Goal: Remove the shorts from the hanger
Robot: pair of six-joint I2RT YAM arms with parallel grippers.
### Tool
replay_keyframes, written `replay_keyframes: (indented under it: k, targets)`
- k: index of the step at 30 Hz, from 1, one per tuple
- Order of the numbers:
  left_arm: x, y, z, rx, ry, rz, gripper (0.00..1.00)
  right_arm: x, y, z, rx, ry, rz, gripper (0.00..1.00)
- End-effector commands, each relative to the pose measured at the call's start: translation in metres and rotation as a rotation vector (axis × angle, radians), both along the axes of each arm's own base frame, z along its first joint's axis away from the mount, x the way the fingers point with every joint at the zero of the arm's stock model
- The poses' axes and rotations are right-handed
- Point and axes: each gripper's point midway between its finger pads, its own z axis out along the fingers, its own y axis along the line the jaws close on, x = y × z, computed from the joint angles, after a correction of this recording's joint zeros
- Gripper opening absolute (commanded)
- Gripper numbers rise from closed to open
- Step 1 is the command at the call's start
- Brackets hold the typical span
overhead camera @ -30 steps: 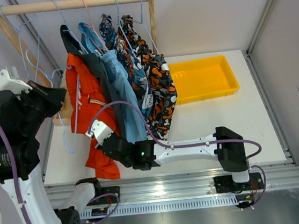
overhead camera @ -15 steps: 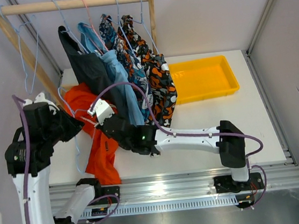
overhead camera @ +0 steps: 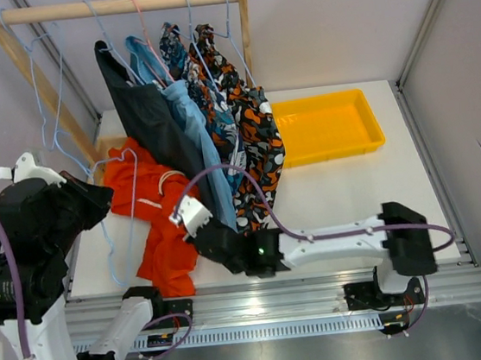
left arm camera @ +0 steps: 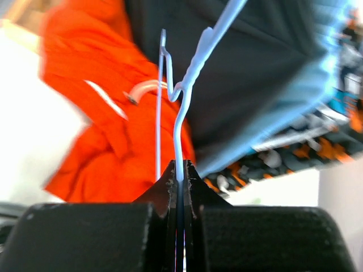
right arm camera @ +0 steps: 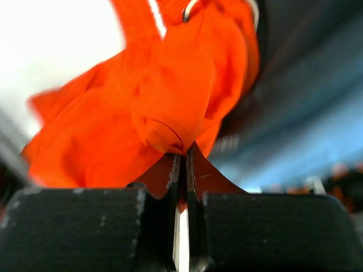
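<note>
The plain orange shorts (overhead camera: 144, 208) lie crumpled on the table's left side, off the rail. My left gripper (overhead camera: 95, 201) is shut on a light blue wire hanger (overhead camera: 131, 223), which rises from the fingers in the left wrist view (left arm camera: 184, 113) in front of the orange shorts (left arm camera: 102, 113). I cannot tell whether the hanger is still threaded through them. My right gripper (overhead camera: 197, 240) is shut on a fold of the orange shorts (right arm camera: 170, 85). The dark grey (overhead camera: 151, 121), light blue (overhead camera: 201, 141), blue-and-orange print (overhead camera: 221, 121) and blotch print (overhead camera: 258, 143) shorts hang on the rail.
The wooden rail (overhead camera: 116, 5) with its slanted left post stands at the back left, with bare wire hangers (overhead camera: 45, 107) at its left end. A yellow tray (overhead camera: 326, 127) sits at the back right of the white table. The metal front rail runs along the near edge.
The orange shorts have dropped from hanging height onto the table. My left gripper has moved down and toward the front edge with the hanger. My right gripper has pulled the orange fabric to the right.
</note>
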Motion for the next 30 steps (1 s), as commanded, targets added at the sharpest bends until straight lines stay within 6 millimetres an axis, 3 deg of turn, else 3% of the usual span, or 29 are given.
replay_keyframes:
  k: [1,3,4,6,7,8,9,11,12,15,16,17,21,28,30]
  targets:
    - [0.026,0.024,0.005,0.103,-0.029,0.105,0.0,-0.039,-0.044,0.108,0.232,-0.063,-0.052,0.0]
    - [0.039,0.035,0.012,0.157,-0.036,0.144,0.0,-0.066,-0.062,0.132,0.234,-0.084,-0.017,0.0]
    - [0.043,0.037,0.029,0.183,-0.087,0.142,0.0,-0.067,-0.085,0.159,0.258,-0.126,-0.04,0.0]
    - [0.061,0.037,0.035,0.213,-0.089,0.133,0.0,-0.076,-0.105,0.198,0.289,-0.175,-0.036,0.0]
    - [0.063,0.038,0.05,0.227,-0.13,0.131,0.0,-0.084,-0.116,0.215,0.301,-0.194,-0.043,0.0]
    - [0.071,0.038,0.056,0.236,-0.141,0.13,0.0,-0.082,-0.132,0.249,0.326,-0.226,-0.05,0.0]
    - [0.086,0.038,0.053,0.258,-0.116,0.122,0.0,-0.082,-0.142,0.266,0.336,-0.241,-0.058,0.0]
    - [0.093,0.04,0.076,0.271,-0.159,0.131,0.0,-0.077,-0.166,0.311,0.361,-0.287,-0.091,0.0]
    - [0.107,0.042,0.082,0.291,-0.154,0.137,0.0,-0.074,-0.174,0.325,0.368,-0.303,-0.103,0.0]
    - [0.12,0.045,0.103,0.321,-0.201,0.147,0.0,-0.062,-0.204,0.371,0.39,-0.382,-0.169,0.0]
    - [0.132,0.044,0.101,0.33,-0.19,0.139,0.0,-0.058,-0.214,0.386,0.444,-0.384,-0.203,0.0]
    - [0.134,0.043,0.113,0.331,-0.222,0.139,0.0,-0.053,-0.222,0.393,0.389,-0.435,-0.228,0.0]
    - [0.16,0.041,0.119,0.365,-0.256,0.105,0.0,-0.037,-0.259,0.419,0.461,-0.433,-0.306,0.0]
    - [0.186,0.05,0.153,0.443,-0.351,0.101,0.0,-0.015,-0.292,0.405,0.481,-0.413,-0.372,0.0]
    - [0.2,0.053,0.151,0.452,-0.349,0.097,0.0,-0.009,-0.298,0.397,0.47,-0.413,-0.398,0.0]
